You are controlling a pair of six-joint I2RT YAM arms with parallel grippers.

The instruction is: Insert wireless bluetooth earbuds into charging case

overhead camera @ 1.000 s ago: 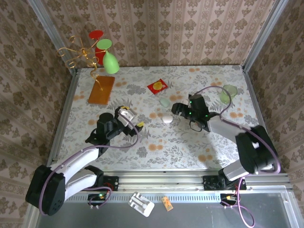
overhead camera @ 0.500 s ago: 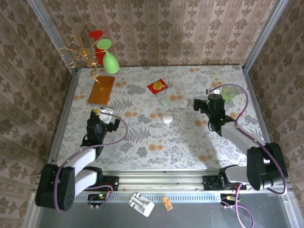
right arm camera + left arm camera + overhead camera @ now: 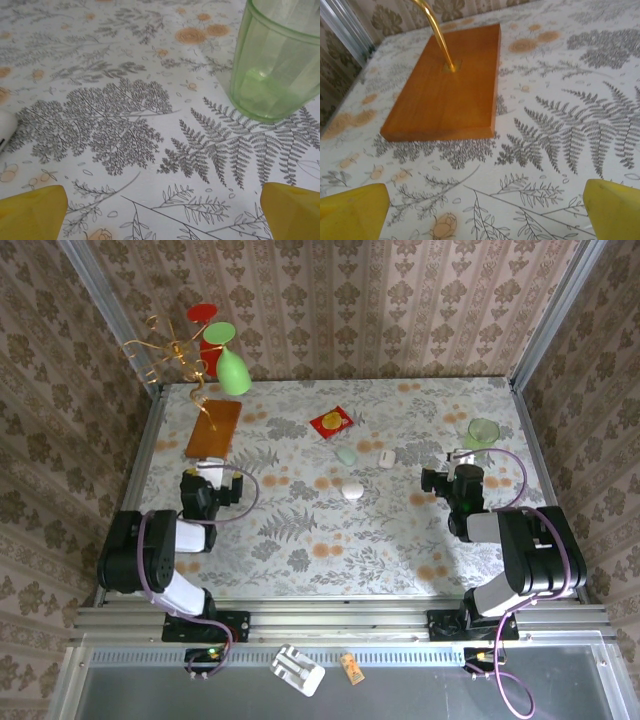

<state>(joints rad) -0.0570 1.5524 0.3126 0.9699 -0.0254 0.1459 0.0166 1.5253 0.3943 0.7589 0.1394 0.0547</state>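
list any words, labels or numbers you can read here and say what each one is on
No text can be read in any view.
red packet: carries a yellow mark, too small to read.
small orange tag, at the bottom of the top view: too small to read.
wooden base: plain, no print.
green glass: plain, no print.

Bright, even overhead light, soft shadows on the floral tablecloth, wrist views mildly hazy, yellow fingertips blurred at lower corners, pale glare in green glass
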